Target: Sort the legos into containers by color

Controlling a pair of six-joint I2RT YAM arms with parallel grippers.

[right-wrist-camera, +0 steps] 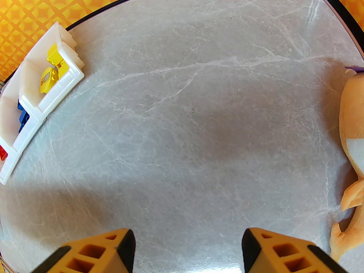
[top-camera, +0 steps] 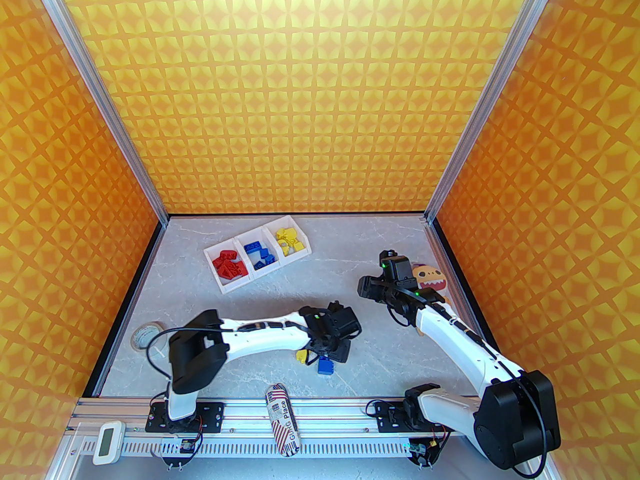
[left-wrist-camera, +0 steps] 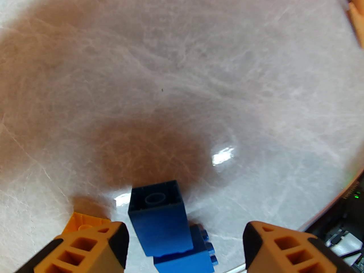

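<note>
1. The top view is bright and sharp, and the orange walls [top-camera: 300, 93] are lit evenly with strong colour.
2. There the grey table [top-camera: 350, 268] carries only soft, pale shadows, so the light seems diffuse and from above.
3. The left wrist view is hazy; a big brownish shadow covers the middle of the table, with two small white glare spots near it.
4. The blue brick [left-wrist-camera: 159, 220] close to this camera has a dark top and slightly soft edges.
5. The right wrist view is clear in the centre, but the lens bends the edges: the white tray [right-wrist-camera: 42, 107] looks curved.
6. A wide grey shadow crosses this view, and the plush toy [right-wrist-camera: 352, 118] at the right edge looks clear and warm orange.
</note>
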